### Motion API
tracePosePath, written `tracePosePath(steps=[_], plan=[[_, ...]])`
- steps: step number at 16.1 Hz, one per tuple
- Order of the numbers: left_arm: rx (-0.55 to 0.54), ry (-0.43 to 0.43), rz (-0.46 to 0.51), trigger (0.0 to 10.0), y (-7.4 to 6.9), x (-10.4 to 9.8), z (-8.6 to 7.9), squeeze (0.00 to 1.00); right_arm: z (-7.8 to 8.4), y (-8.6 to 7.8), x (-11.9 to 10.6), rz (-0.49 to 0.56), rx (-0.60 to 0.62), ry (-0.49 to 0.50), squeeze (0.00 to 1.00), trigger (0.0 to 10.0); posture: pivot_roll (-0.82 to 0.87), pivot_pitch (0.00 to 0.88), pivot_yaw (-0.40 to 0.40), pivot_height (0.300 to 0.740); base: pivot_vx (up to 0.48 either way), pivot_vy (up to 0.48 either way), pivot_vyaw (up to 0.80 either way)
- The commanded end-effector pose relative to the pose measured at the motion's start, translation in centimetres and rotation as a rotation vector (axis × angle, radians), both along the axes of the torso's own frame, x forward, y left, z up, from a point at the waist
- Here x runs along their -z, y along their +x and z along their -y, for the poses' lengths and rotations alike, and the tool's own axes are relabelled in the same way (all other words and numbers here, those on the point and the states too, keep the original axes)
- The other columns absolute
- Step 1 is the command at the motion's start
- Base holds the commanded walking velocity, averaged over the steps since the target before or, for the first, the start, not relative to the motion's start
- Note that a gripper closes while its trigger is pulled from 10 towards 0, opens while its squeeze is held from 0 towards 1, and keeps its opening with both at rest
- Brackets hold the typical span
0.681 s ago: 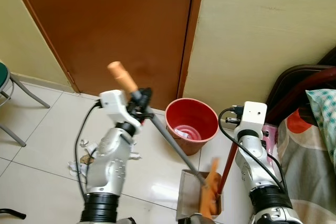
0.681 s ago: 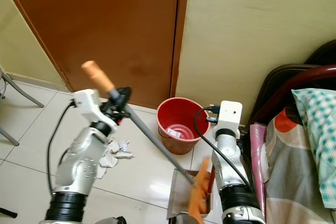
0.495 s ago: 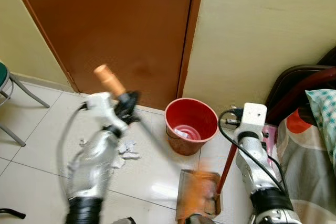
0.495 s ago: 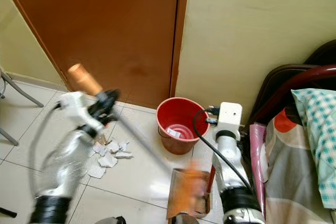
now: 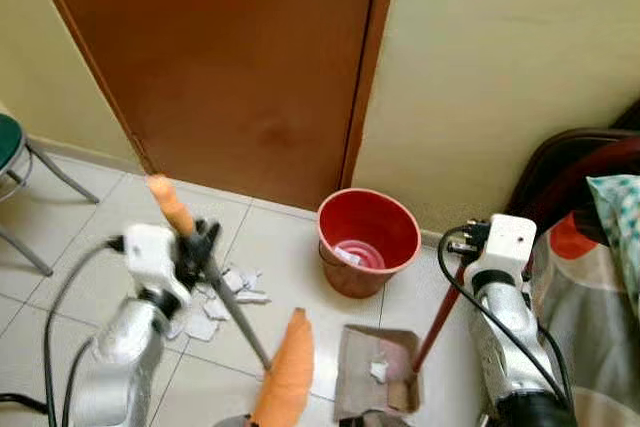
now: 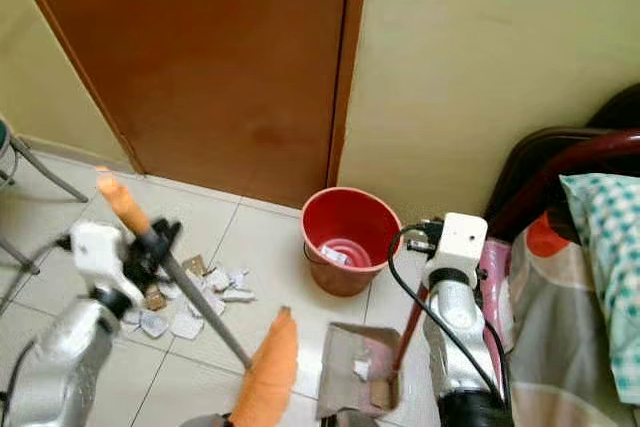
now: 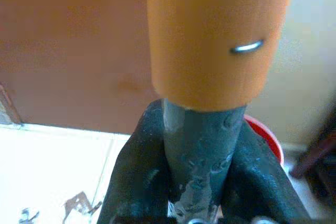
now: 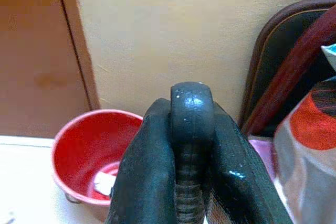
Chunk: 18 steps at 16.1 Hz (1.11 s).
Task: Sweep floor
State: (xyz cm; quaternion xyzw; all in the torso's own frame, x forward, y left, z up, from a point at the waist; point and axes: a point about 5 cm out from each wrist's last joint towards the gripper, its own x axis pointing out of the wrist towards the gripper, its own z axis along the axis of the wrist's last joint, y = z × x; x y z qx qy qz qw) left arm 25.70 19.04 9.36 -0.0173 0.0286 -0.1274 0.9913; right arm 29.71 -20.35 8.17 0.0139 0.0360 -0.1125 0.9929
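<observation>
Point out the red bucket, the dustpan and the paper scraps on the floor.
red bucket (image 5: 392, 252): left eye view, its outer front wall.
dustpan (image 5: 358, 379): left eye view, its flat tray.
paper scraps (image 6: 186, 324): right eye view, a white piece in the pile.

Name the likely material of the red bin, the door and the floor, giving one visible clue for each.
Red bin: probably plastic, uniform colour and a smooth thin rim.
Door: looks like brown-painted or varnished wood, matt finish.
Floor: glazed ceramic tile, glossy reflections and grout lines.
</observation>
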Motion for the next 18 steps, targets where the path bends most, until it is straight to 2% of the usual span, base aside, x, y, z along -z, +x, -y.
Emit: tracePosePath(steps=[1,2,3,4,6,9,10,11,13,15,16,18], plan=[[0.015,0.105,-0.042,10.0,-1.1,1.1,-0.4,0.0,-0.3,-0.3,-0.6,0.026,-0.017,0.051,0.0,10.0,0.09,0.149,-0.024,0.74,0.0,0.0,0.0],[0.009,0.168,-0.071,10.0,-2.1,2.1,-0.8,0.0,-0.4,-0.6,-1.4,0.054,-0.03,0.072,0.0,10.0,0.09,0.138,-0.024,0.74,0.0,0.0,0.0],[0.004,0.185,-0.074,10.0,-2.4,2.3,-1.0,0.0,-0.5,-0.7,-1.7,0.061,-0.034,0.085,0.0,10.0,0.09,0.138,-0.024,0.74,0.0,0.0,0.0],[-0.02,0.219,-0.091,10.0,-2.8,3.1,-1.2,0.0,-1.1,-0.6,-2.9,0.098,-0.079,0.109,0.0,10.0,0.09,0.133,-0.022,0.74,0.0,0.0,0.0],[-0.054,0.282,-0.107,10.0,-2.8,4.0,-1.3,0.0,-2.0,0.1,-4.7,0.148,-0.122,0.132,0.0,10.0,0.08,0.128,-0.022,0.74,0.0,0.0,0.0],[-0.131,0.331,-0.115,10.0,-2.8,4.5,-1.4,0.0,-3.8,1.2,-7.2,0.203,-0.199,0.167,0.0,10.0,0.07,0.122,-0.022,0.74,0.0,0.0,0.0],[-0.164,0.349,-0.131,10.0,-2.9,5.0,-1.5,0.0,-5.0,1.6,-7.9,0.209,-0.248,0.188,0.0,10.0,0.07,0.123,-0.027,0.74,0.0,0.0,0.0],[-0.174,0.342,-0.142,10.0,-3.0,5.3,-1.5,0.0,-6.0,1.8,-8.1,0.207,-0.285,0.2,0.0,10.0,0.07,0.121,-0.028,0.74,0.0,0.0,0.0],[-0.182,0.339,-0.145,10.0,-3.0,5.5,-1.3,0.0,-6.8,2.1,-8.4,0.207,-0.312,0.216,0.0,10.0,0.08,0.118,-0.033,0.74,0.0,0.0,0.0],[-0.192,0.334,-0.137,10.0,-2.8,5.5,-1.1,0.0,-8.3,2.8,-10.0,0.234,-0.363,0.263,0.0,10.0,0.08,0.117,-0.039,0.74,0.0,0.0,0.0],[-0.195,0.332,-0.136,10.0,-2.7,5.5,-1.0,0.0,-8.9,3.1,-11.0,0.263,-0.386,0.279,0.0,10.0,0.08,0.118,-0.038,0.74,0.0,0.0,0.0],[-0.19,0.328,-0.137,10.0,-2.6,5.6,-0.8,0.0,-10.2,4.1,-14.5,0.342,-0.435,0.34,0.0,10.0,0.07,0.117,-0.038,0.74,0.0,0.0,0.0]])
